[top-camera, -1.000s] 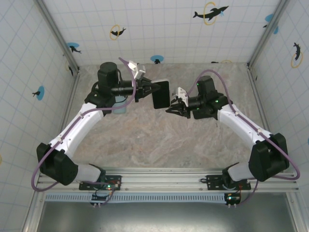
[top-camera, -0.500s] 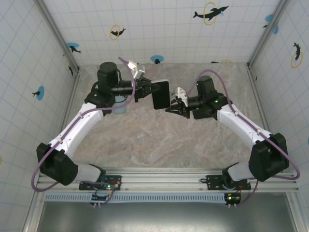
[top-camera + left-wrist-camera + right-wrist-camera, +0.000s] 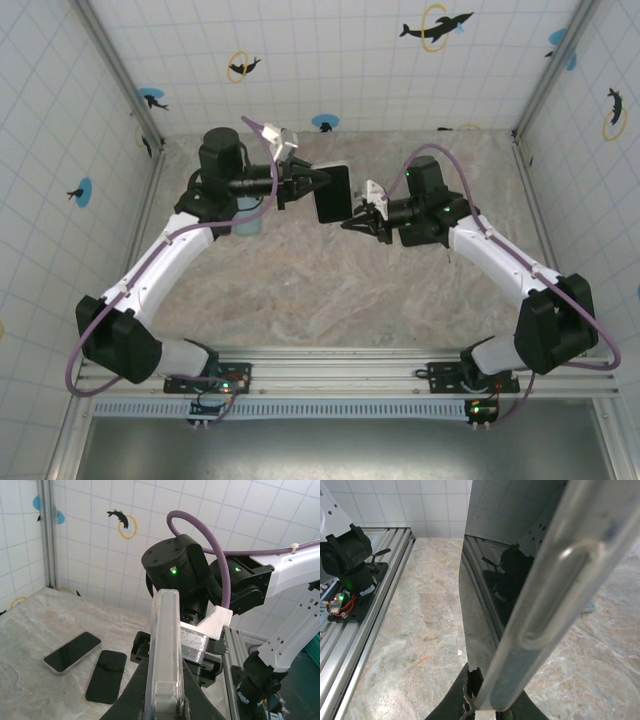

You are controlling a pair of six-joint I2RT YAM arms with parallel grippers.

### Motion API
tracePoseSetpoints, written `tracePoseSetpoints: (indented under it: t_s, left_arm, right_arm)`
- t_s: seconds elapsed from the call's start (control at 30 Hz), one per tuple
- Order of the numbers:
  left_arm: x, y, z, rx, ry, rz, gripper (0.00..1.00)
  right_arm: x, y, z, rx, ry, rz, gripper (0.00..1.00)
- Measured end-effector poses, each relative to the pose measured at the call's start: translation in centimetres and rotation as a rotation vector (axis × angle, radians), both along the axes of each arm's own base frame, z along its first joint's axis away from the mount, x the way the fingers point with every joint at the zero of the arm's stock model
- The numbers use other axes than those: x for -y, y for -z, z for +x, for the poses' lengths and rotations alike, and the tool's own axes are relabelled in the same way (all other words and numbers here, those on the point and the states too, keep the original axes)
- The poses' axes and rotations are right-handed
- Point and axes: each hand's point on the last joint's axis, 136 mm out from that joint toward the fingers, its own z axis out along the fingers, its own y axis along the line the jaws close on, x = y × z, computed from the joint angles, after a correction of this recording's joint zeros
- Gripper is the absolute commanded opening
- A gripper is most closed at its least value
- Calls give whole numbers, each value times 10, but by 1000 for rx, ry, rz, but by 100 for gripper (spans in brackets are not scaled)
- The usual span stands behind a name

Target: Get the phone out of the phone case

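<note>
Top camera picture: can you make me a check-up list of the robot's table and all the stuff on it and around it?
Surface: marble tabletop, nothing spilled seen.
Job's things: phone sits inside the clear phone case, held on edge in the air between the two arms.
Clutter: silver-edged phone and black phone lying flat side by side; a pale blue thing beside the left arm, too hidden to name.
Pincers: left pincer shut on the phone case; right pincer pinching an edge of the case.
Cables: purple cables loop along both arms.
Surroundings: tiled walls with dolphin stickers; metal rail under the arm bases.
</note>
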Motion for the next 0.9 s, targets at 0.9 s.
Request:
tracePoseSetpoints:
  t_s: [0.9]
  left_arm:
    - [5,-23,-1,81,2,-68,0]
  right_arm:
    - [7,-25,33,283,155,-40,10]
